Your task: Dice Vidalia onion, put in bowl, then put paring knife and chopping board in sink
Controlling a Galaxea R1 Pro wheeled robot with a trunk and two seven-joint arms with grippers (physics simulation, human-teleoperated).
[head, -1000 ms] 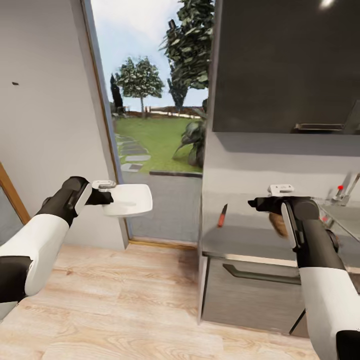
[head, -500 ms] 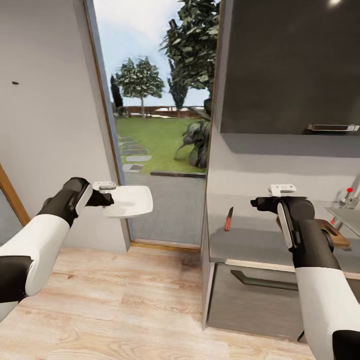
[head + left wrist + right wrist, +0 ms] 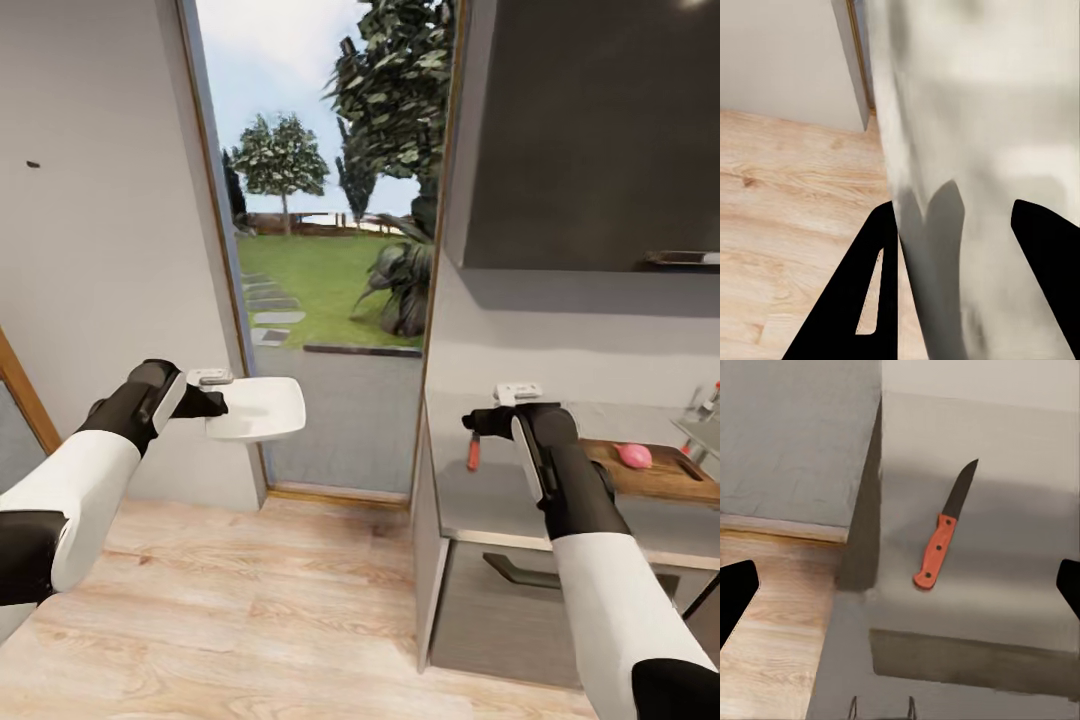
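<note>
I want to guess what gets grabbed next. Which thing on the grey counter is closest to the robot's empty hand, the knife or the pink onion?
The paring knife. It lies just below the open right gripper; the Vidalia onion sits farther along on the chopping board.

1. The bowl (image 3: 262, 408) is plain white.
2. The paring knife (image 3: 944, 535) has an orange-red handle (three dark rivets) and a dark blade.
3. The Vidalia onion (image 3: 634, 456) is pink on the brown chopping board (image 3: 668, 480).
4. The countertop (image 3: 500, 500) is matte grey.
5. The floor (image 3: 250, 610) is pale, wood-grained.
6. The upper cabinet (image 3: 590, 130) is glossy black.
</note>
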